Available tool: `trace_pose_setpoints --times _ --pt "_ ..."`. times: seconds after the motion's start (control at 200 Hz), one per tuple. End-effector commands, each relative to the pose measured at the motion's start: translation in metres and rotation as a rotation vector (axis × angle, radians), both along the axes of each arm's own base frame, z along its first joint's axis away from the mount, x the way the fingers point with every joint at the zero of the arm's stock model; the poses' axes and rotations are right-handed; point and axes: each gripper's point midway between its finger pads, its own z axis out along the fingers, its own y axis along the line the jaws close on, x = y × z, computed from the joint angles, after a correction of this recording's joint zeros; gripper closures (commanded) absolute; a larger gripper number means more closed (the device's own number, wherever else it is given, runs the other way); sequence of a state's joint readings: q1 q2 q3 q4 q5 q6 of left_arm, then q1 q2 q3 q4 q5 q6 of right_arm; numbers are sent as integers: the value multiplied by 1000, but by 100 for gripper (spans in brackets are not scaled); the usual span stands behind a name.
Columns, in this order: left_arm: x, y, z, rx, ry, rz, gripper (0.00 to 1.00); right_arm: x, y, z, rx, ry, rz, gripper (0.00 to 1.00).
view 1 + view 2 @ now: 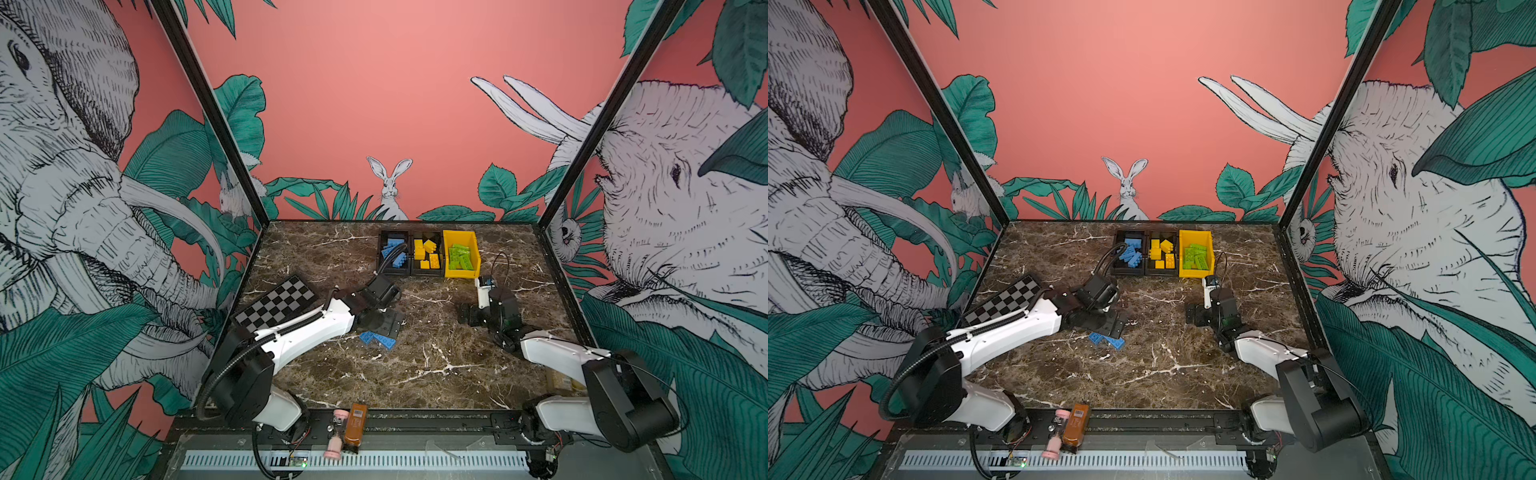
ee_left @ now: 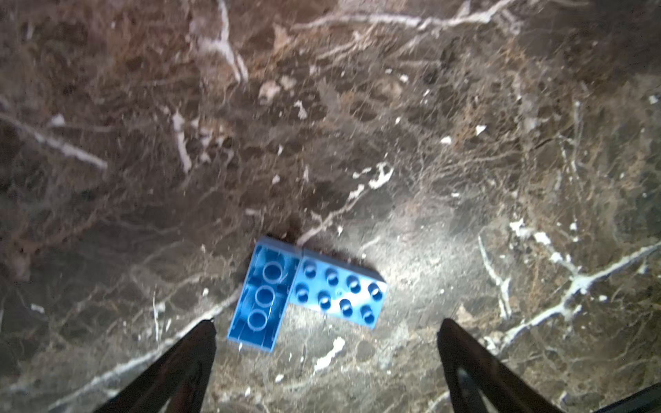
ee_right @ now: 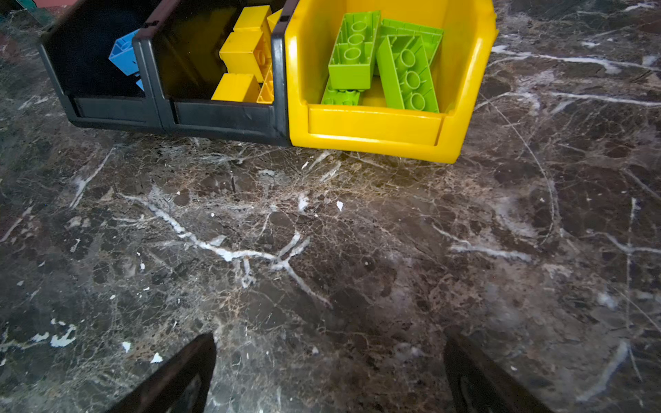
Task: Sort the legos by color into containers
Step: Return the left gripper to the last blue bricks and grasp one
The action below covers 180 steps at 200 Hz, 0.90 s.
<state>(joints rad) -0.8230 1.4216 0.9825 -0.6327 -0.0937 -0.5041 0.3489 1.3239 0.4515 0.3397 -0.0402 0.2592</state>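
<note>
Hovering wide-jawed, left gripper (image 2: 327,321) over (seemingly touching) blue legos (image 2: 338,289).

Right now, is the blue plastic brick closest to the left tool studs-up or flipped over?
Flipped over: the blue plastic brick shows its hollow underside with three round tubes; the second blue brick touching it lies studs-up.

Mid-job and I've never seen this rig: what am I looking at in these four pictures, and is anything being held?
Two robot arms with two-fingered grippers work over a marble table. Two pictures look down on the whole scene; two come from cameras on the wrists. At the back, three bins: the outer black bin holds sorted blue bricks, the middle black bin yellow bricks, the yellow bin green bricks. Two loose blue bricks lie touching, one upside down, near the left gripper. Both it and the right gripper are open and empty.
</note>
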Motion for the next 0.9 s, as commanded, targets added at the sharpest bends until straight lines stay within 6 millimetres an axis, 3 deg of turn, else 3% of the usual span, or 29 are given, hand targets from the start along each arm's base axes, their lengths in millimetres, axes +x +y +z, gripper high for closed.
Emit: trace_pose_setpoints --times 0.0,0.2,0.615,0.895 --pt "-7 -2 0 -72 -16 141 3 8 3 8 18 -17 -3 2" --pt "-17 -24 -26 -113 20 138 3 9 1 4 7 4 -15 2" --pt "-12 -41 -58 -60 61 83 6 10 1 -2 -11 36 -18 2" --pt "0 -52 -61 -48 25 48 8 12 5 -4 -1 52 -2 2"
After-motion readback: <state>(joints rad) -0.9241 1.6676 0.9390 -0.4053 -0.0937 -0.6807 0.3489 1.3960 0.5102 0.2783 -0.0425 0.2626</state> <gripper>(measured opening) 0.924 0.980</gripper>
